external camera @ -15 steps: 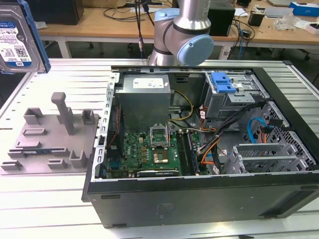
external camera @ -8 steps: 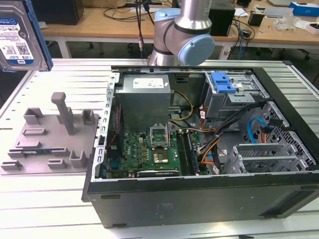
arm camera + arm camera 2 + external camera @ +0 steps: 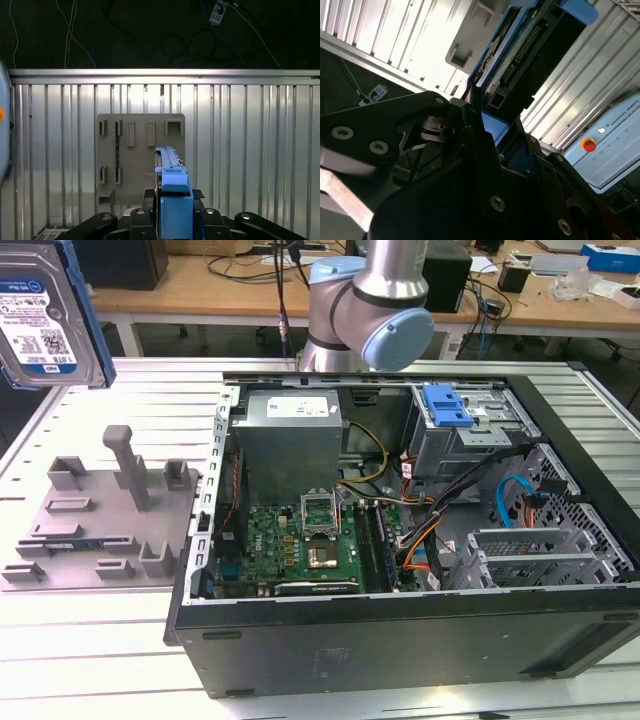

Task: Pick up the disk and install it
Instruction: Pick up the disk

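Clamped in the claw (image 3: 173,195), whose jaws are closed on its blue frame, the disk (image 3: 45,315) hangs in the air over the stand (image 3: 100,510). Pickup looks done. Installing is left, since the drive cage (image 3: 465,435) in the open case (image 3: 400,640) lies well apart.

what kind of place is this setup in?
Probably a robotics lab: an open PC tower lies on a slotted aluminium table, a robot arm with its gripper holding the disk, cluttered wooden workbenches behind.
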Motion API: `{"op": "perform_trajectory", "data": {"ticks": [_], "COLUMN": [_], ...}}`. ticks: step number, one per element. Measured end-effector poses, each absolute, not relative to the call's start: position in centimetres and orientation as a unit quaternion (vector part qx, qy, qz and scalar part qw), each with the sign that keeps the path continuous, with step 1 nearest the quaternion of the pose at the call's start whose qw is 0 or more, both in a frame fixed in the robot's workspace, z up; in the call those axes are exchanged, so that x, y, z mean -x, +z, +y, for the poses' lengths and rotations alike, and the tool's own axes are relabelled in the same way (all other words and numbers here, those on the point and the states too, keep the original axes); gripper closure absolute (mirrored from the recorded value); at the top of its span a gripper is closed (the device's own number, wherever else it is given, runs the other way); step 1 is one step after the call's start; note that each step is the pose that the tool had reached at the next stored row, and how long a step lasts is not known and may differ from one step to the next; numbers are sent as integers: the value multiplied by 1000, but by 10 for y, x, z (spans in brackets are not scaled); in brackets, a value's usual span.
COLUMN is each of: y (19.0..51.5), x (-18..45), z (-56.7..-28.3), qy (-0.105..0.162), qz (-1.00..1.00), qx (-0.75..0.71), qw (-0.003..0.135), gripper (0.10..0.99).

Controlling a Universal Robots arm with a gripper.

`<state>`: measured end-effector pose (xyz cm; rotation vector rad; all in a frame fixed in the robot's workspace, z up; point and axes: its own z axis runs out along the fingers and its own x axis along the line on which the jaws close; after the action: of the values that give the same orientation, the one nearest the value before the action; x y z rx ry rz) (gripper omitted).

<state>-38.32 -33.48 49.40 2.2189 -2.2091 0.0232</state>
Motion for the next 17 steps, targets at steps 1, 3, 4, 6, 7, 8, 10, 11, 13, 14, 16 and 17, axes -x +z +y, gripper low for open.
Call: {"op": "perform_trajectory", "data": {"ticks": [1,3,4,6,7,8,10,11,13,14,16,17], "y": [494,494,494,494,494,494,494,494,494,494,494,494], "x": [381,377,376,373,371,369,364,362,357,354,349,344], "z": [-337,-341,-343,-347,-349,-352,-358,-360,-364,-366,-370,-373], "qy": [7,7,7,7,7,7,7,7,7,7,7,7], "qz": [-705,-705,-705,-705,-705,-705,-706,-705,-705,-705,-705,-705], "qx": [-709,-709,-709,-709,-709,-709,-709,-709,-709,-709,-709,-709], "qw": [5,5,5,5,5,5,5,5,5,5,5,5], "gripper": [722,722,722,722,722,722,722,722,722,722,722,722]}}
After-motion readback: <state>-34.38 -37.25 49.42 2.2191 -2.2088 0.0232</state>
